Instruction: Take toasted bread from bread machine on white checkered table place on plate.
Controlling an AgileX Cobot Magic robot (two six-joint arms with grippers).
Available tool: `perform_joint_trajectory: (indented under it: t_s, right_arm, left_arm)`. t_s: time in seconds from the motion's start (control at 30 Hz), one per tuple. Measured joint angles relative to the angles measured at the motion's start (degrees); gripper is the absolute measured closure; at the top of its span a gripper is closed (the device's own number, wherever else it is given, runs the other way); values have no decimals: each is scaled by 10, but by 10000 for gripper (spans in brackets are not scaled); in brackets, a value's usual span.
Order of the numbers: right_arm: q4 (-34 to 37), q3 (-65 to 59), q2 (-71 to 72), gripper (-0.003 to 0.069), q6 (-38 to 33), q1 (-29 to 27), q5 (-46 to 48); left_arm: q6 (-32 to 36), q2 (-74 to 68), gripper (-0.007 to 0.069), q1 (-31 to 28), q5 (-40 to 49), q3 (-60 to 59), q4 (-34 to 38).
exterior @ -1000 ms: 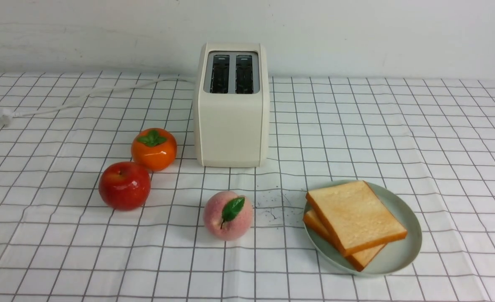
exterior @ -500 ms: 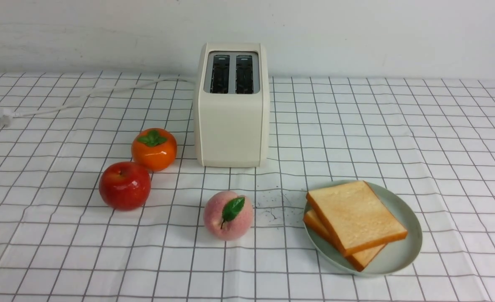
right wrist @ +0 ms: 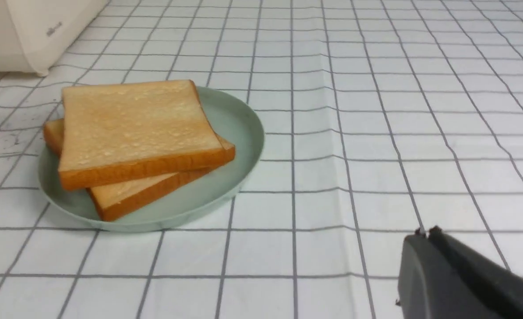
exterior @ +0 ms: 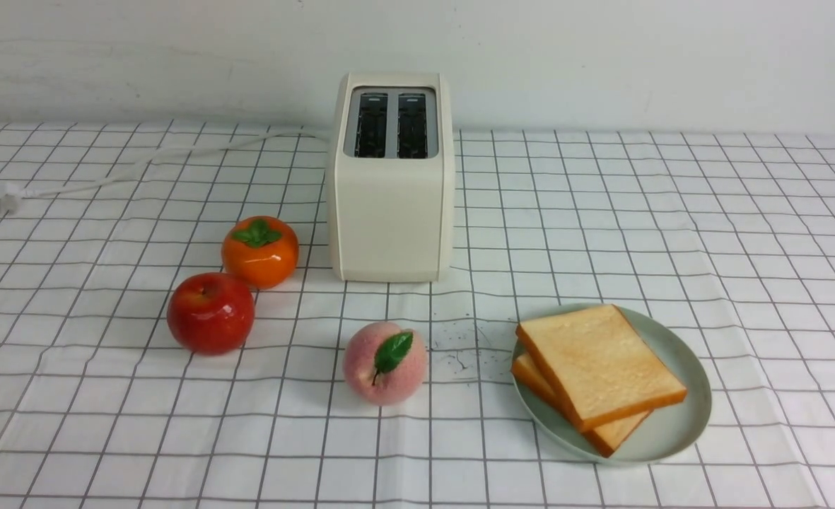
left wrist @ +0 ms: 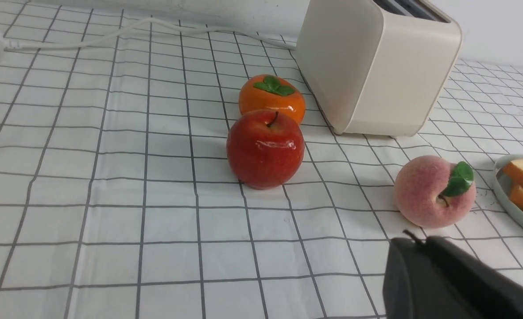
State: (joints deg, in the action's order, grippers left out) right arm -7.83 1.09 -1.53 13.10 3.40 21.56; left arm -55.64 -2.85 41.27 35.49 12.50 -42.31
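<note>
Nothing on the white checkered table [exterior: 672, 212] has shifted since a second ago; the toasted bread [exterior: 597, 364] lies as before, two slices stacked askew on the plate [exterior: 698, 396], nearer than the bread machine [exterior: 391, 212] and to its right; the upper slice hides most of the lower; neither arm shows in the front view; the left gripper [left wrist: 416, 239] and right gripper [right wrist: 426, 232], each cut off by its wrist picture's edge, have jaws slightly open and pressed together respectively, holding nothing.

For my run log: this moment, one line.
square golden toast slices: stacked on round mint-green plate | cream toaster: slots empty | left gripper: slightly open | right gripper: shut
</note>
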Motion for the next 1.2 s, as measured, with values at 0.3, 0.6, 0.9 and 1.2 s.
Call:
perform_joint_trajectory:
  t_s: [0.3, 0.6, 0.9, 1.2]
  right_arm:
    - [-36, -20, 21, 679, 74, 0, 14]
    - [-31, -21, 21, 678, 64, 0, 3]
    - [63, -21, 21, 676, -96, 0, 7]
    - [88, -21, 21, 670, -124, 0, 7]
  left_arm:
    - [0, 0, 588, 0, 0, 0, 0]
    - [0, 0, 582, 0, 0, 0, 0]
    - [0, 0, 568, 0, 0, 0, 0]
    - [0, 0, 566, 0, 0, 0, 0]
